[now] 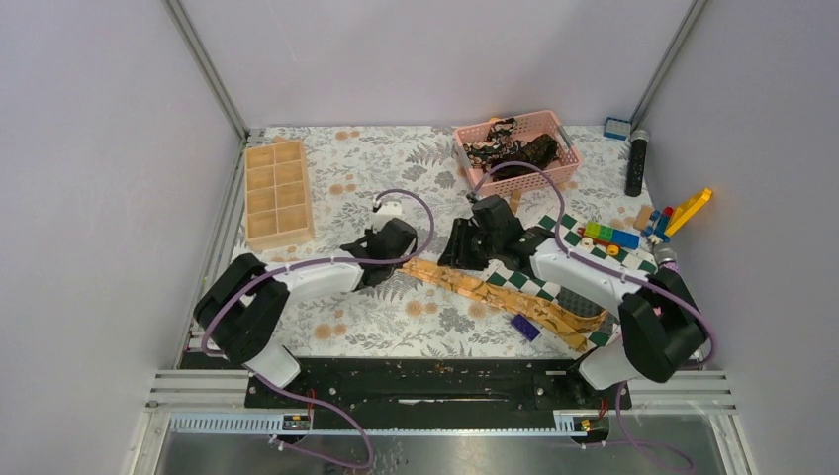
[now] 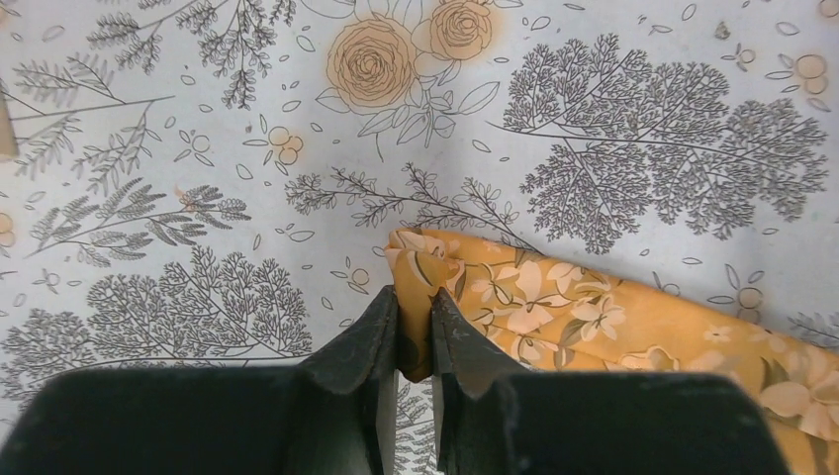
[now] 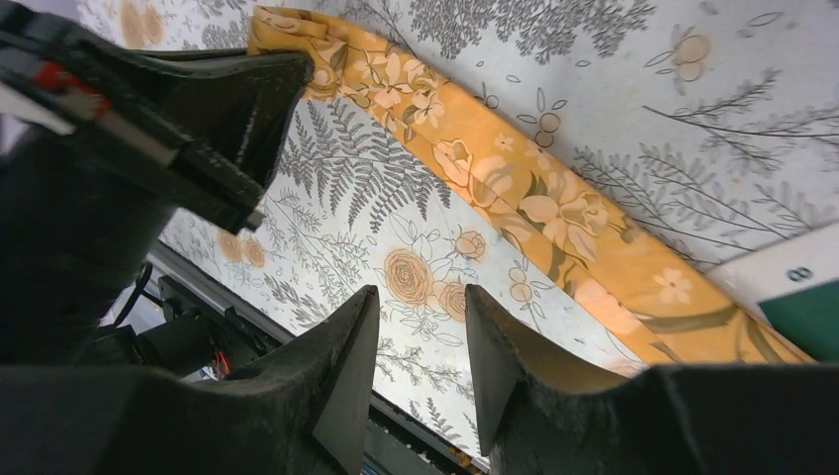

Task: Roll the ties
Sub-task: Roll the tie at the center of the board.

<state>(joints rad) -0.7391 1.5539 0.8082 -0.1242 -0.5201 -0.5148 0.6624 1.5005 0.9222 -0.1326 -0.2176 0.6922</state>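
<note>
A golden-tan tie (image 1: 465, 282) with a floral print lies stretched from mid-table toward the front right, over the checkered board. My left gripper (image 1: 388, 259) is shut on the tie's folded left end (image 2: 435, 272), low over the cloth. My right gripper (image 1: 463, 249) is open and empty, hovering just above the tie (image 3: 514, 198) a little right of the left gripper; the left gripper (image 3: 287, 74) shows in its view. Dark printed ties (image 1: 510, 146) lie piled in the pink basket.
A pink basket (image 1: 566, 168) stands at the back right. A wooden divided tray (image 1: 277, 193) sits back left. The green-and-white checkered board (image 1: 554, 267) carries toy bricks (image 1: 608, 236). A purple brick (image 1: 525, 328) lies near the front. A black remote (image 1: 636, 163) lies far right.
</note>
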